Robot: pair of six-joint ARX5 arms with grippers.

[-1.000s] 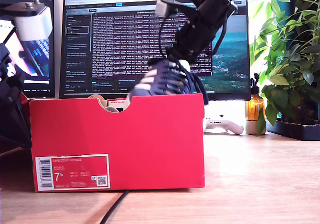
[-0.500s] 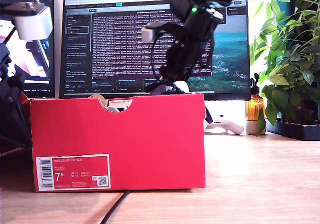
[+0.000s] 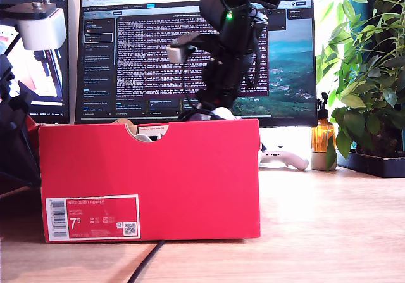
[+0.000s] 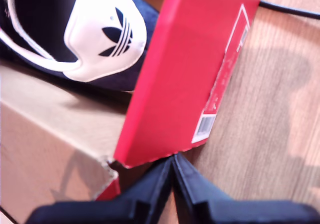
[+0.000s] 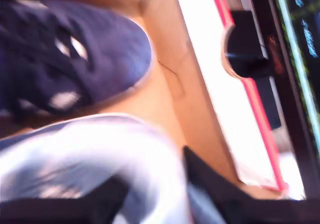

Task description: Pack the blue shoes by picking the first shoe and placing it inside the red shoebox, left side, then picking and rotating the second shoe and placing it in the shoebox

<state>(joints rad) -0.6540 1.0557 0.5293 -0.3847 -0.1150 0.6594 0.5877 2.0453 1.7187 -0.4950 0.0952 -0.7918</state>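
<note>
1. While my second gripper (image 3: 209, 109) reaches down into the red shoebox (image 3: 149, 178) from above, the second shoe (image 5: 95, 169) fills the near part of the second wrist view as a pale, blurred mass between the dark fingers (image 5: 215, 189). The jaws look to be pinching it, though the blur makes that a judgement rather than a clear sight.
2. Just beyond it in that view lies the first shoe (image 5: 75, 53), navy suede, already resting on the cardboard floor of the box beside the inner wall.
3. In the first wrist view the same shoe (image 4: 107, 38) shows its white heel tab with a dark trefoil mark, inside the box next to the red wall.
4. My first gripper (image 4: 172, 171) hangs outside the box over the wooden table (image 4: 280, 108), near a box corner, its jaws pressed together on nothing.
5. Handling, as I judge it: these sneakers are light, with a soft suede upper that dents under pressure and a stiffer rubber sole. The firm places to hold are the heel counter or across the sole and collar; the toe would squash and could slip.
6. From the exterior view almost none of the carried shoe shows above the rim, so it seems close to seated and near ready for release.
</note>
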